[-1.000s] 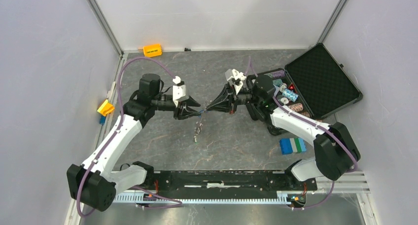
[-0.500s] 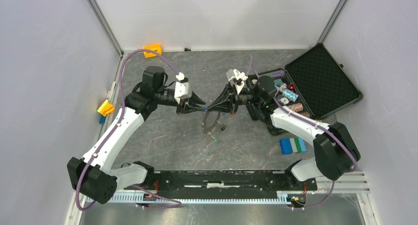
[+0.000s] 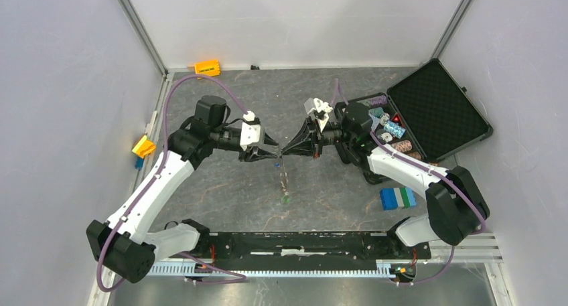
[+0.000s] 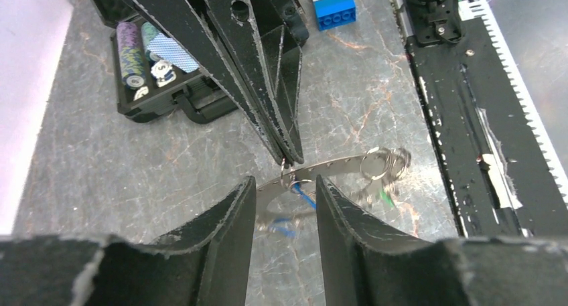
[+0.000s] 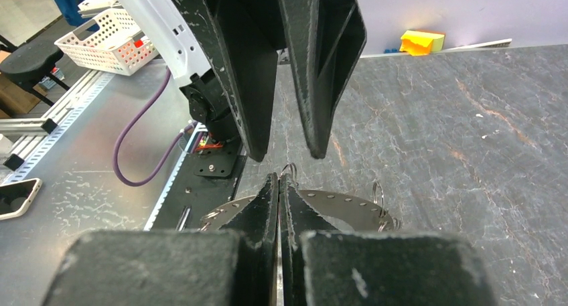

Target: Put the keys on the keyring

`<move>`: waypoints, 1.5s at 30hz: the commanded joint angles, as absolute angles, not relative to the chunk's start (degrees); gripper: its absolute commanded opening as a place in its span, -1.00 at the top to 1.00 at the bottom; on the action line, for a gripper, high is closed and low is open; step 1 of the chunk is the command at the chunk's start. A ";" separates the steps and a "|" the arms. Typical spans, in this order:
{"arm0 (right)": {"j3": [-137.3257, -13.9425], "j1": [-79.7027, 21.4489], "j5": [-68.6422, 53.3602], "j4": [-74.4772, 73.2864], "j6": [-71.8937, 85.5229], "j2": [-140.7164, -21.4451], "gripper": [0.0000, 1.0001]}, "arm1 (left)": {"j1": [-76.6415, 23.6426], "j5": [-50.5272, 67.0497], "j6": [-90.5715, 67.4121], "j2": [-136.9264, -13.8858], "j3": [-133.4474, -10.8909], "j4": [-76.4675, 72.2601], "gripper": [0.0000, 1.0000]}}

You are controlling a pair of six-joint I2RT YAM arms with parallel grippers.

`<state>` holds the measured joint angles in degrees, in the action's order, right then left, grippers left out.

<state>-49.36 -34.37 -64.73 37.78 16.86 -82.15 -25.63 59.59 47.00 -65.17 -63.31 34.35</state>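
Note:
My right gripper [image 3: 282, 153] is shut on the top edge of the keyring [image 3: 284, 179], which hangs edge-on below it above the middle of the table. In the right wrist view the keyring [image 5: 338, 202] is a flat silvery band with holes, pinched between the closed fingertips [image 5: 270, 185]. My left gripper [image 3: 272, 151] faces it tip to tip and stands open. In the left wrist view the keyring [image 4: 335, 165] runs across the gap of the left gripper [image 4: 285, 185]. A blue-tagged key [image 4: 305, 197] dangles between those fingers without touching them. A cluster of keys [image 4: 385, 175] with a green tag hangs further along.
An open black case [image 3: 435, 112] with striped chip stacks lies at the right. A blue, green and white block [image 3: 398, 197] sits near the right arm's base. An orange block [image 3: 207, 67] is at the back wall, a yellow one [image 3: 143, 146] at the left edge.
The keyring has swung from face-on to edge-on under the right gripper. The left gripper has shifted slightly sideways and higher.

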 commanded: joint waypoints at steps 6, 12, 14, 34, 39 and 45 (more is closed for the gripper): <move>-51.70 -34.36 -66.35 37.17 13.78 -79.85 1.00 | -25.89 55.47 48.44 -61.92 -60.98 33.50 -0.22; -50.41 -34.35 -66.86 40.62 16.09 -79.28 1.00 | -25.83 55.87 45.66 -62.33 -58.67 28.47 0.10; -50.36 -34.37 -66.98 40.64 15.92 -79.28 1.00 | -25.76 56.67 45.32 -63.08 -59.50 28.30 0.15; -50.14 -34.44 -67.35 40.82 16.06 -79.99 1.00 | -25.92 59.06 56.73 -66.89 -65.71 40.06 0.28; -50.12 -34.45 -67.39 41.13 16.36 -80.06 1.00 | -26.04 59.81 56.69 -67.60 -64.06 40.08 0.28; -50.10 -34.55 -67.34 42.30 17.41 -80.35 1.00 | -27.33 60.12 56.55 -69.02 -63.96 40.17 0.35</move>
